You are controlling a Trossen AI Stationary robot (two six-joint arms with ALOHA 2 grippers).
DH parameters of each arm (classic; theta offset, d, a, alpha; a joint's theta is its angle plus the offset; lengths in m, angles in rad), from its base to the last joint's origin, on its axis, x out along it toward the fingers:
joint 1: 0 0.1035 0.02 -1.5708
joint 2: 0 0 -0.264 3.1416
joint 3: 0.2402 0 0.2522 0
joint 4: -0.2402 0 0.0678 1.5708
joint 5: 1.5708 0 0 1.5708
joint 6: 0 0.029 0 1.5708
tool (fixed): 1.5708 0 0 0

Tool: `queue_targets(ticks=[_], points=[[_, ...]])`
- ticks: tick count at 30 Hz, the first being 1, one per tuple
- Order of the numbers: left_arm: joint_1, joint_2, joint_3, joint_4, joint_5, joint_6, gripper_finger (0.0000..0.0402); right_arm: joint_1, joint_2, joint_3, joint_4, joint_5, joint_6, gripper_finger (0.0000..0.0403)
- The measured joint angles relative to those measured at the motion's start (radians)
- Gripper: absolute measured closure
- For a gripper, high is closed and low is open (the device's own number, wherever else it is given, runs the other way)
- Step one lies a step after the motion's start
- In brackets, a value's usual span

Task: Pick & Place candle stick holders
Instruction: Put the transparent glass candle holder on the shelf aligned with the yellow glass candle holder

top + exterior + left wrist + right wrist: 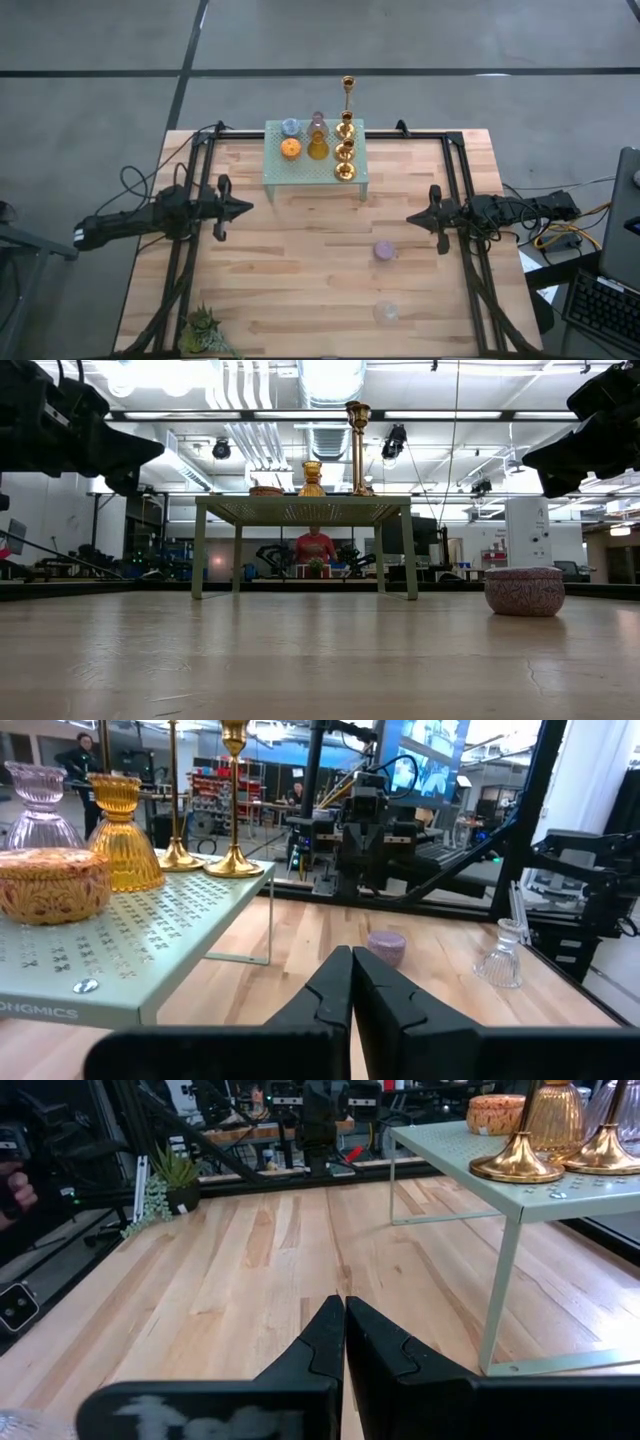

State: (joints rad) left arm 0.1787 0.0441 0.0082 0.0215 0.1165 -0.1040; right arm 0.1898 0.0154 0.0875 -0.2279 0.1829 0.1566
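Black and closed on nothing, the left claw [244, 208] and right claw [413, 217] hover apart above the wooden table [300, 290]. No pick is started, I think; next, one claw must open over the squat purple holder [383, 250] or clear glass holder [385, 312]. Shiny gold candlesticks [345, 150] crowd the green perforated stand [275, 170].

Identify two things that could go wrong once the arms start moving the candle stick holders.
1. The gold candlesticks stand packed close together on the green stand; reaching for one could topple its neighbours, especially the tall slender one.
2. The clear glass holder barely shows against the table, so the right gripper, now shut, could misjudge it.
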Motion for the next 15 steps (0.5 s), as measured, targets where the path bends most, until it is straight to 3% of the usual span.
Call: queue_targets(ticks=[15], points=[[0.000, 0.006, -0.002, 0.010, 0.001, -0.002, 0.0387, 0.000, 0.000, 0.000, 0.000, 0.000, 0.000, 0.0394]])
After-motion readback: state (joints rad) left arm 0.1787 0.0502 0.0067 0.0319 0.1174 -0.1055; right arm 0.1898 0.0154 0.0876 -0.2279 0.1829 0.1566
